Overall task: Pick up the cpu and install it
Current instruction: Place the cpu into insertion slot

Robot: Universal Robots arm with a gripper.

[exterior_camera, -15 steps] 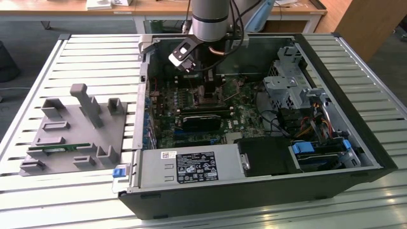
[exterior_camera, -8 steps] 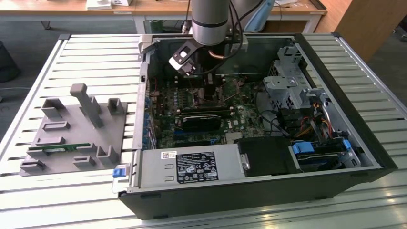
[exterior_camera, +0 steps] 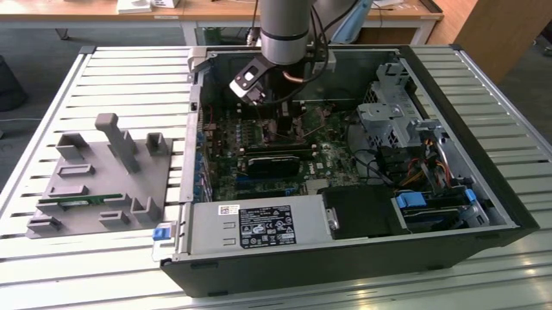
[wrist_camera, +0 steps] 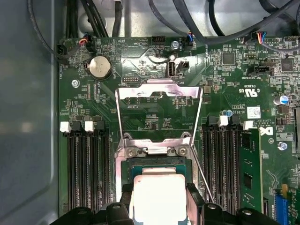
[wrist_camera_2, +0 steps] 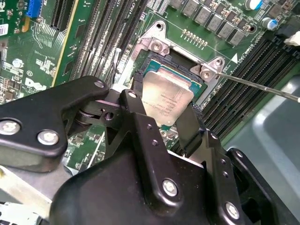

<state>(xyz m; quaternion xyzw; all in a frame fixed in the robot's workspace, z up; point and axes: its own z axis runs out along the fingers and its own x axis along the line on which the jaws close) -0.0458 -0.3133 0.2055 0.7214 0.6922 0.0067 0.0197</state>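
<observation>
The end effector is gripping the cpu, its two black fingers pressing on opposite edges of the chip. It is holding the chip directly over the open socket, shiny lid facing up. Whether the chip is already resting in the socket or hanging just above it cannot be told from these views. The load plate is standing open just beyond the socket, and the thin lever is sticking out past one socket corner. Memory slots are running along both sides of the socket. All of this is sitting inside the opened case, which is lying on the slatted table. The main risk here looks like a skewed seat. If the chip is sitting rotated or tilted against the socket walls, a downward push would probably be bending contacts rather than settling it flat. Letting go while one edge is riding high could leave the chip cocked on the socket rim. The fingers are also working very close to the socket frame, so any sideways drift could be scraping it or snagging the lever.
</observation>
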